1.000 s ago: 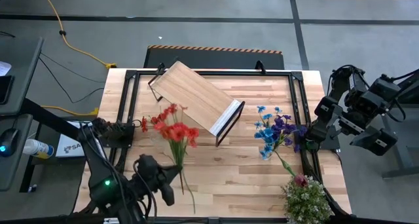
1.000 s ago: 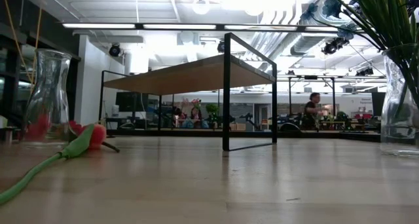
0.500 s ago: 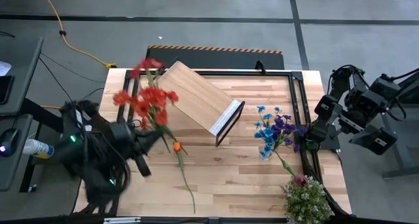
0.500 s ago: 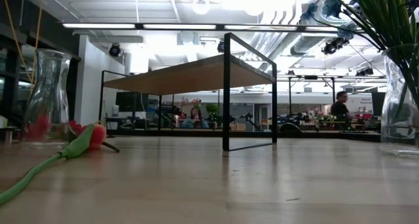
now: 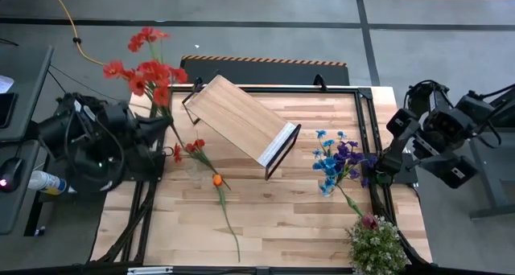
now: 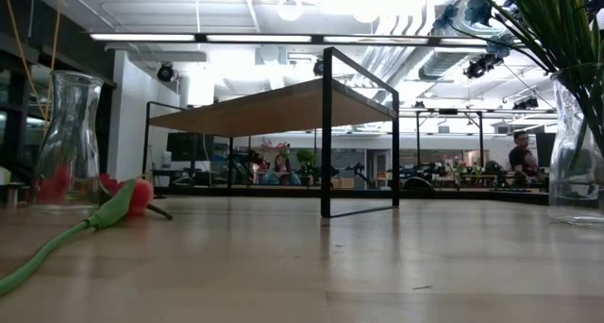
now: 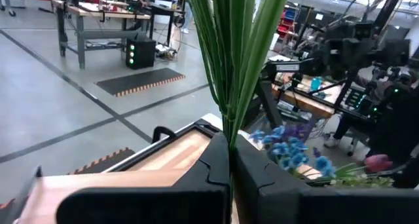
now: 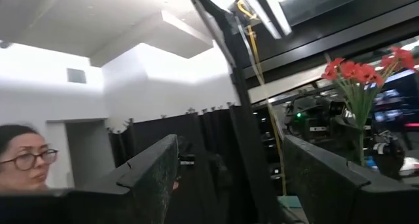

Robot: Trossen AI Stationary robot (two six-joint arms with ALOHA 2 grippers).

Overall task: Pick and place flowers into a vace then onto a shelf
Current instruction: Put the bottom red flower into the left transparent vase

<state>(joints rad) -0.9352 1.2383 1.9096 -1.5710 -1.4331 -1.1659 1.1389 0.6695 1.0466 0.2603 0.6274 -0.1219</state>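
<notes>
Grey concrete floor [image 5: 265, 34] with dark seams surrounds the pale wood plank surface [image 5: 298, 219]; a yellow cable [image 5: 88, 56] trails across it; a hazard-striped black mat [image 5: 261, 69] lies beyond the far edge; white ceiling lights [image 6: 283, 37] and distant workbenches [image 7: 98, 14] fill the hall.

Open bare table [image 5: 290, 219] along the near edge, between the orange tulip [image 5: 217, 180] and the blue and purple blooms [image 5: 336, 164]. In the middle, blocked by the shelf [image 5: 240, 119], standing diagonally. Near right corner crowded by the bushy green plant [image 5: 376, 247].
</notes>
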